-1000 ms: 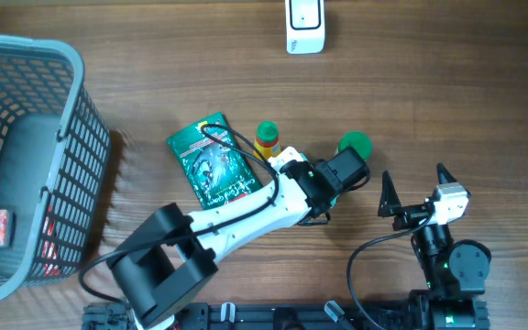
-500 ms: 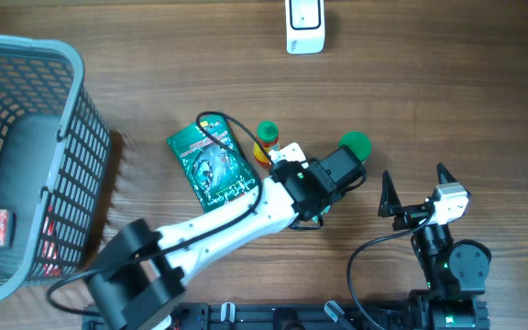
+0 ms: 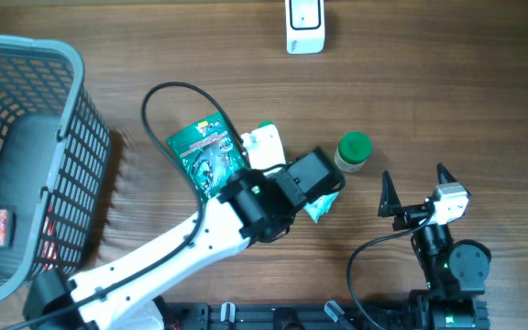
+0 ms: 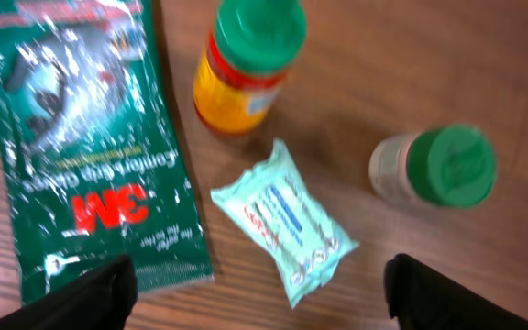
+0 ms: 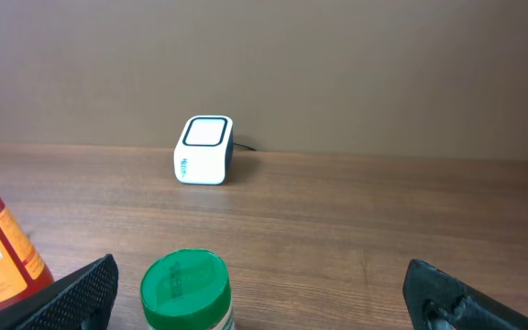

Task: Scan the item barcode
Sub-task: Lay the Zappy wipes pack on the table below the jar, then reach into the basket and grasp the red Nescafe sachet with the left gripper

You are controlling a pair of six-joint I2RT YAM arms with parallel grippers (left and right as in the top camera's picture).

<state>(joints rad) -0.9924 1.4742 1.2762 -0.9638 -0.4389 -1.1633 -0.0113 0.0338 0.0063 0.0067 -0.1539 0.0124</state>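
Straight below my left end effector (image 4: 262, 295), the wipes packet (image 4: 284, 225) lies flat on the worktop (image 4: 484, 55), between my two fingers and touching neither. They stand wide, holding nothing. Its long axis runs slantwise across my span, so I judge a wrist turn is called for before closing across its narrow side. The scanner (image 3: 305, 26) sits well apart, at the far edge. My right end effector (image 3: 414, 176) is wide and empty too, but farther from the packet.
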